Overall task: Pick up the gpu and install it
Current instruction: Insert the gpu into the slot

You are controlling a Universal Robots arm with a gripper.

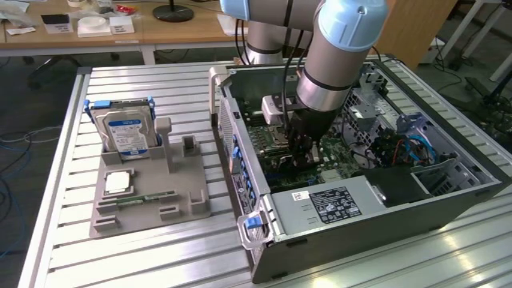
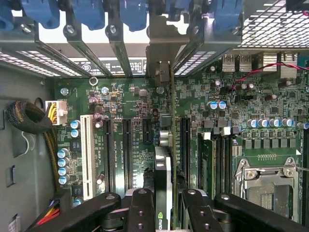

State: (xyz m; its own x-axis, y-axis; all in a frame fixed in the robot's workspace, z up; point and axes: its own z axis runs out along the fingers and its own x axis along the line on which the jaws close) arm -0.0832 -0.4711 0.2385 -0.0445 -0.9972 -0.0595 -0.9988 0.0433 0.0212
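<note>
The gpu (image 2: 164, 159) is seen edge-on, a thin card with a silver end bracket (image 2: 160, 58) that reaches the rear slot openings of the open computer case (image 1: 360, 210). My gripper (image 2: 166, 210) is shut on the gpu, one black finger (image 2: 141, 208) on each side of it. The card stands upright over the green motherboard (image 2: 135, 111), in line with a black expansion slot; I cannot tell whether it is seated. In the exterior view my gripper (image 1: 306, 153) reaches down inside the case, over the motherboard (image 1: 276, 159).
A grey holder (image 1: 148, 204) to the exterior view's left of the case carries a silver hard drive (image 1: 126, 133) with a blue label, a green memory stick (image 1: 146, 198) and a square chip (image 1: 117, 182). Inside the case are the power supply (image 1: 332, 204), the CPU socket (image 2: 268, 186) and blue slot latches (image 2: 91, 12).
</note>
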